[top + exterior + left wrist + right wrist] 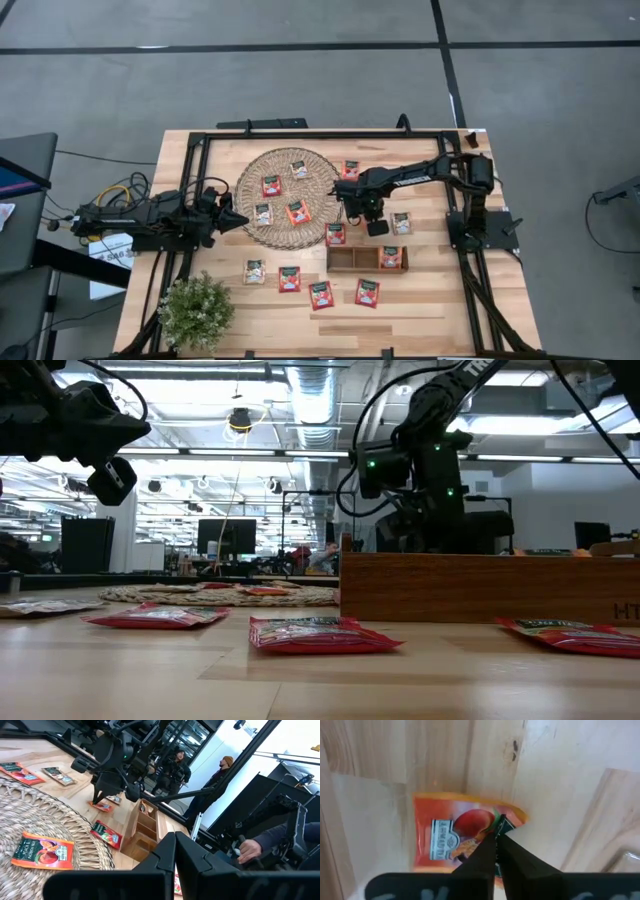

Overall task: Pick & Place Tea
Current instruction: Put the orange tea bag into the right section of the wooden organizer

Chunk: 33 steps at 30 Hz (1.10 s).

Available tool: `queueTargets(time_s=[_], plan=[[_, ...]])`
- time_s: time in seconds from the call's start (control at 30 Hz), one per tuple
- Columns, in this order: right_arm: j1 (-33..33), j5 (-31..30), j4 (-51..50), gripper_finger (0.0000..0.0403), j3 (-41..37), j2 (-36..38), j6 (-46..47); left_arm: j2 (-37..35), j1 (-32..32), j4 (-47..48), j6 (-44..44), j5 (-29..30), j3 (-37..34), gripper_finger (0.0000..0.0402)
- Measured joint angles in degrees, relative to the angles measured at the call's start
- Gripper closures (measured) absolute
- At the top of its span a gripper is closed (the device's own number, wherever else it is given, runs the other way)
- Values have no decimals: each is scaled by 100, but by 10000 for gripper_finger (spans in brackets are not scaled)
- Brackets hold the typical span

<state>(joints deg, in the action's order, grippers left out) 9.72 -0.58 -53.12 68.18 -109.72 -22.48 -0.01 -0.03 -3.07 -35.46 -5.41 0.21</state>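
Red, orange and beige tea sachets lie flat about the table: several on the round wicker mat [312,192], several near the front edge [289,279], and one in the wooden tray [352,260]. My right gripper [497,827] points down just beyond the tray, shut on an orange sachet [447,835] that lies on the wood. The high view hides that sachet under the gripper [362,208]. My left gripper [175,845] is shut and holds nothing. It hangs level at the mat's left edge [236,220]. My right gripper comes from above, pointing down, and its fingertips [489,845] close together on the orange sachet near one side edge [512,817]. That edge looks slightly buckled beside the tips. The rest of the sachet lies flat on the table.
A potted plant [196,312] stands at the near left corner. Another red sachet [335,233] and a beige one [401,222] lie close to my right gripper, beside the tray. People stand in the room beyond the table [175,762].
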Motion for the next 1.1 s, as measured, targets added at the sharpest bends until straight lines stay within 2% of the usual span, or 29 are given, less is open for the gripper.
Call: queueTargets(time_s=[0.27,0.5,0.6,0.87,1.0,1.1], plan=[[-351,-813,-495,400,145,891,477,0,0,6,7,-13,0,402],[-1257,-1755,-1311,402,157,1989,1901,0,0,11,26,-11,0,402],[-1840,-1884,-1693,402,158,2236,2767,0,0,11,26,-11,0,402],[-3349,-1893,-2489,402,160,1924,5133,0,0,12,26,-9,0,402],[-3771,-2001,-2616,402,263,1536,5962,0,0,13,27,-8,0,402],[-3985,-2215,-2864,403,553,1194,6248,0,0,12,26,-7,0,402]])
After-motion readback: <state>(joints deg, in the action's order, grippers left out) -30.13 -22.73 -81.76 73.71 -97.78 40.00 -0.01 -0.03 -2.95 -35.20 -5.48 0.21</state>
